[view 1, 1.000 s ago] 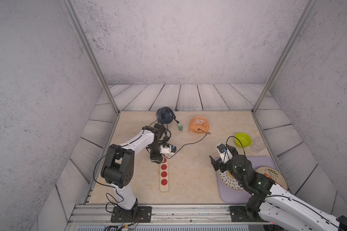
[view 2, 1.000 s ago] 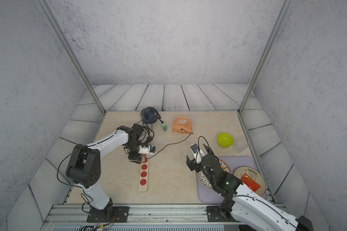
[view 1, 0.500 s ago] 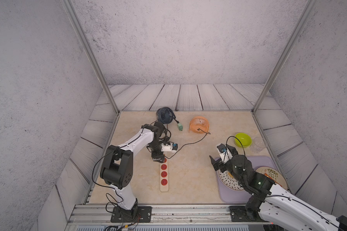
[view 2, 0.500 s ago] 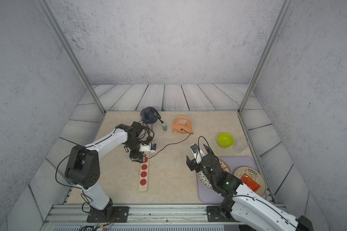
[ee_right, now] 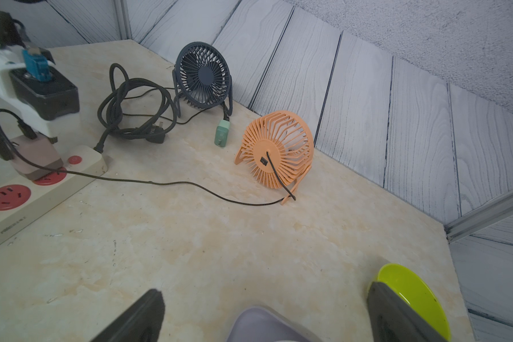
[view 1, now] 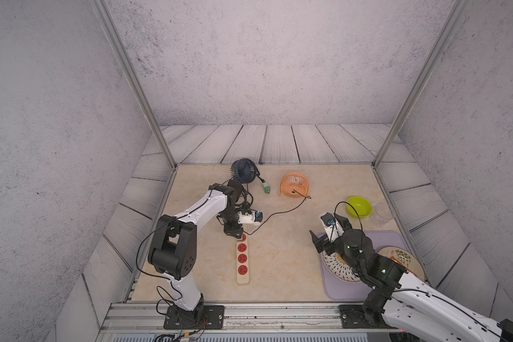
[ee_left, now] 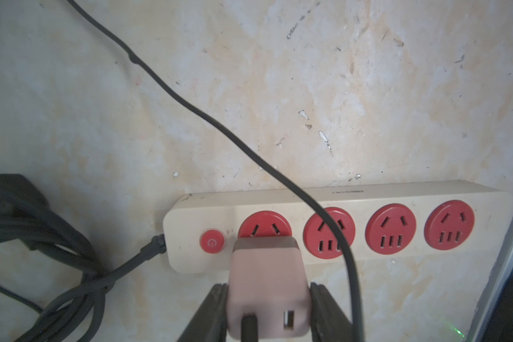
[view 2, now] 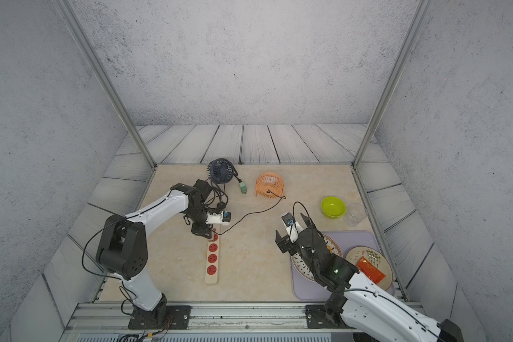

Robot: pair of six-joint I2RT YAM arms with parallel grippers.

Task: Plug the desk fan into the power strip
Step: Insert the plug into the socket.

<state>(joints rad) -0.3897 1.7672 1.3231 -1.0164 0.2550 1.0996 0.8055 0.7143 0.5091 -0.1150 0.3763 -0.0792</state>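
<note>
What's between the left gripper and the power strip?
The pink adapter, held in the left gripper, on the power strip at the socket by the red button; left wrist view.

Navy round plastic fan (view 1: pixel 243 168) at eleven o'clock on the beige tabletop (view 1: pixel 279 266), mint-green plug (view 1: pixel 266 187) beside; lime-green bowl (view 1: pixel 359 206) and clear cup (view 1: pixel 383 211) at two; lavender plastic tray (view 1: pixel 338 291) at four.

The bench (view 1: pixel 279 260) holds the power strip (view 1: pixel 242 263); beyond it stand a dark fan (view 1: pixel 244 169) and orange fan (view 1: pixel 293 185), well aside a bowl (view 1: pixel 359 206) and tray (view 1: pixel 338 291).

Smooth plastic power strip (ee_left: pixel 397 195) (tabletop (ee_left: pixel 308 74) scuffed)
</note>
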